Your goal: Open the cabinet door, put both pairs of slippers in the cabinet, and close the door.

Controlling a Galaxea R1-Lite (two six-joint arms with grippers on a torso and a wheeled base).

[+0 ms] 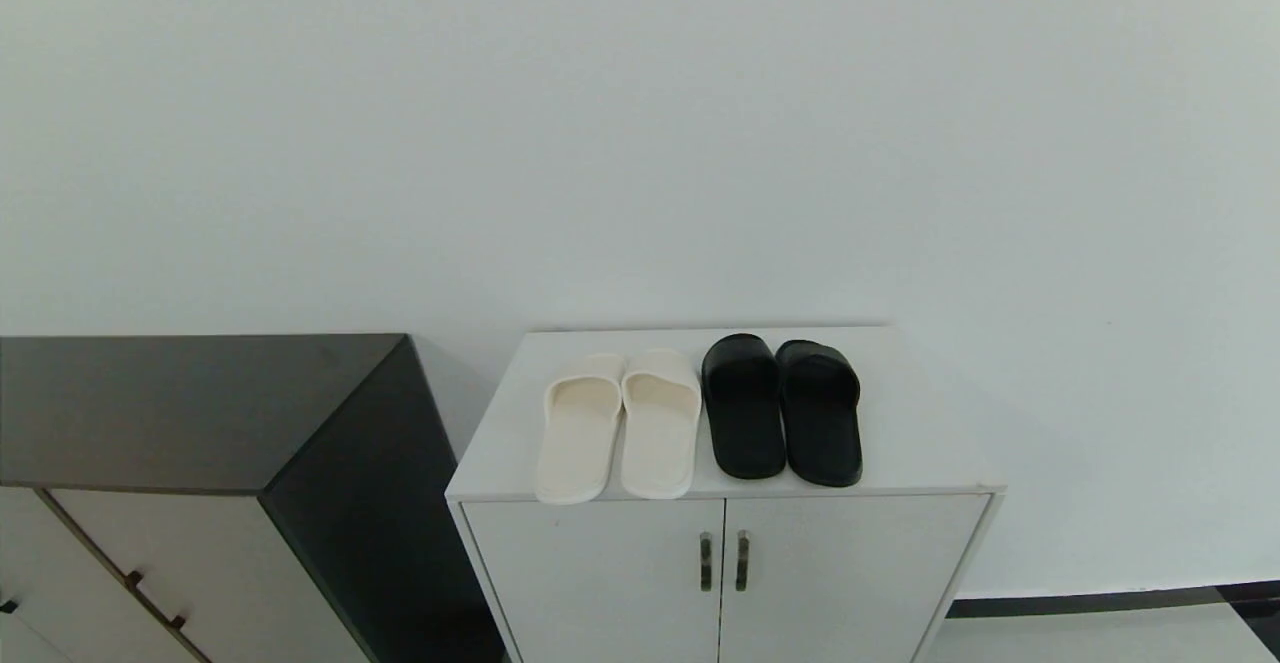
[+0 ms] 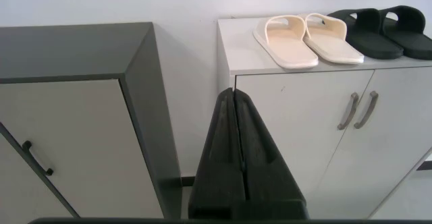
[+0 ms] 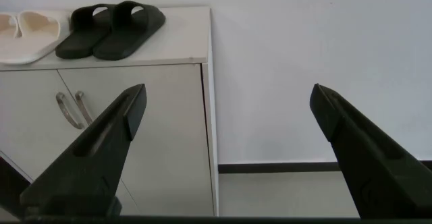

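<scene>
Up close, the left gripper (image 2: 234, 93) has its fingers pressed together, holding nothing. The right gripper (image 3: 228, 96) is spread wide, empty too. On top of the white cabinet (image 1: 930, 443) sit the white slippers (image 1: 620, 423) and the black slippers (image 1: 782, 408), side by side; the white heels seem to reach the front edge. Both doors (image 1: 600, 583) are shut. A dark cabinet (image 1: 200, 403) stands beside it.
</scene>
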